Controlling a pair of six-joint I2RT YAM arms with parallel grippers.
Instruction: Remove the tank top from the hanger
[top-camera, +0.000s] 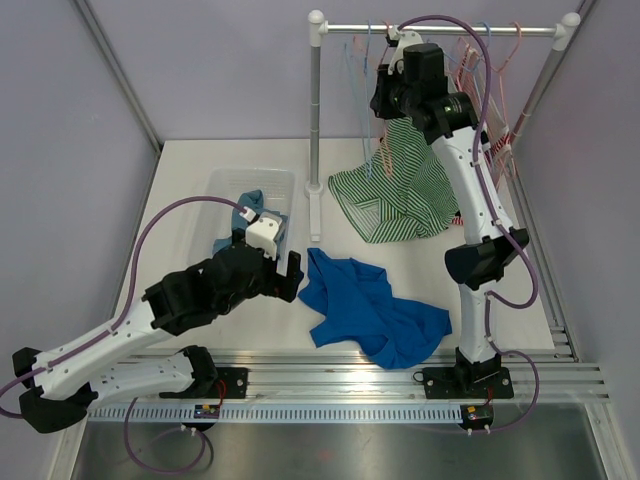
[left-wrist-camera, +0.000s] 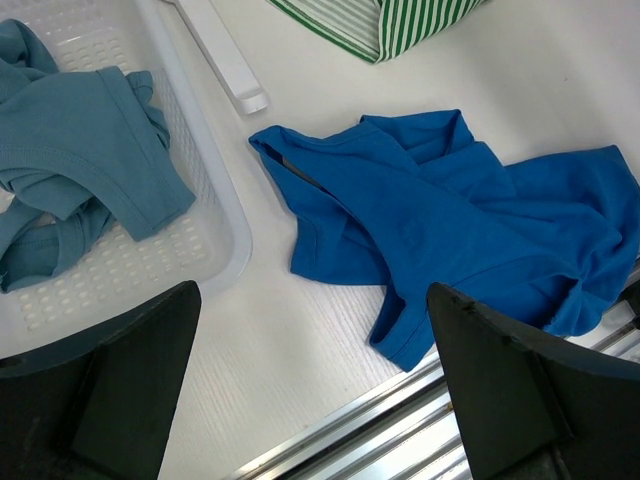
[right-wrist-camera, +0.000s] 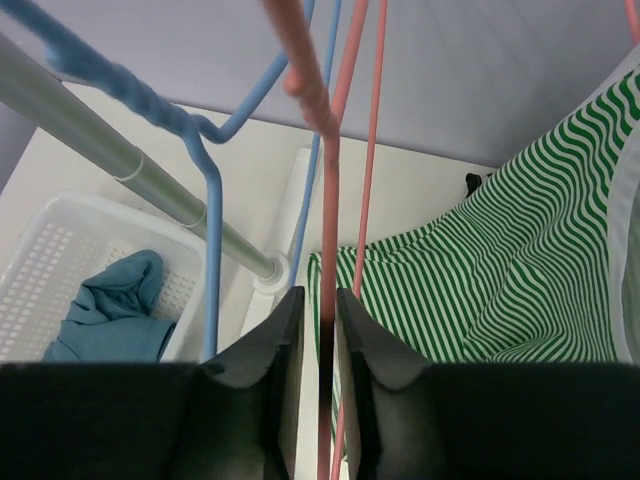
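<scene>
right pincer (right-wrist-camera: 320, 300) is up at the rail, its two black jaws drawn almost together on the thin wire of a pink hanger (right-wrist-camera: 328, 200) that runs up between them. left pincer (left-wrist-camera: 312, 300) hangs well above the white table (top-camera: 180, 200), jaws spread wide with nothing between them. the clothes rack stands at the back of the table, its grey rail (top-camera: 440, 30) crossing the top with several pink and blue hangers bunched along it. the green-and-white striped tank top (top-camera: 395, 195) droops from up near the right pincer down to the table, just right of the rack's post (top-camera: 316, 110); which hanger carries it cannot be told. a blue shirt (left-wrist-camera: 430, 220) lies crumpled on the table between the two arms, near the front edge. left of it sits a white perforated basket (left-wrist-camera: 225, 230), holding a rumpled teal garment (left-wrist-camera: 90, 150). a blue hanger (right-wrist-camera: 205, 200) hooks over the rail just left of the pink one.
</scene>
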